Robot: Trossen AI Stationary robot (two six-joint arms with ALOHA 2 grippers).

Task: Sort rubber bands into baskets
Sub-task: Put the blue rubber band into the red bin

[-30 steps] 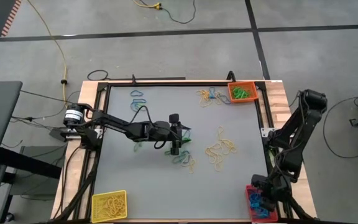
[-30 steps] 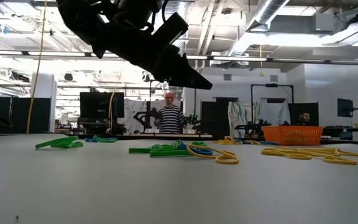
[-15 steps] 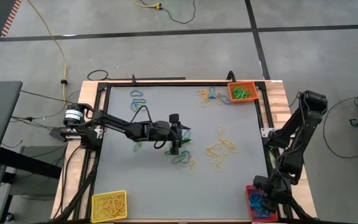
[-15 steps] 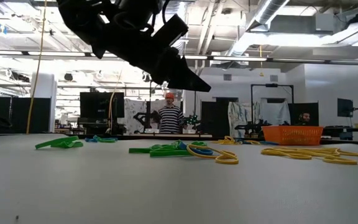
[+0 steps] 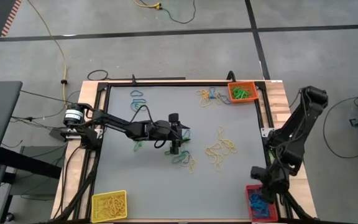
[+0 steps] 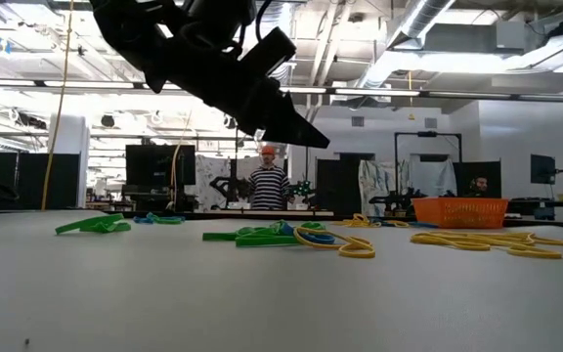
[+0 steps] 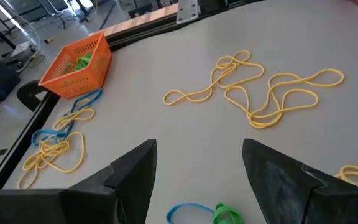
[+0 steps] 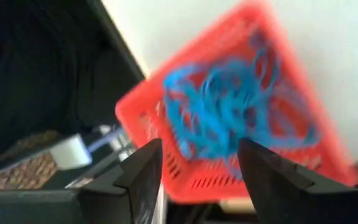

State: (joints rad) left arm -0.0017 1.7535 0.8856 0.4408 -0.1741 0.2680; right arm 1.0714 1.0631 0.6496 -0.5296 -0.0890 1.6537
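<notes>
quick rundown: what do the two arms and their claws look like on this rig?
Both arms are dark, near-black, jointed links with black cables running alongside. The left arm has a silvery cylindrical fitting at its base. Left claw and right claw each have two broad, flat, matte black fingers tapering to the tips.

Three baskets sit at the table's point(image 5: 160, 186) edges: one basket point(image 5: 242, 92) in the far right corner, a second basket point(image 5: 109, 205) in the near left corner, a third basket point(image 5: 258, 203) in the near right corner, each with rubber bands inside. The left gripper point(image 5: 174, 147) hangs over the middle of the table, above a small cluster of bands point(image 5: 184, 157). A loose tangle point(image 5: 221, 149) lies to the right of that cluster, another tangle point(image 5: 207, 96) just left of the far right basket, and a few bands point(image 5: 138, 96) lie near the far edge, left of centre. The right gripper point(image 5: 261, 177) is above the near right basket's far side.
</notes>
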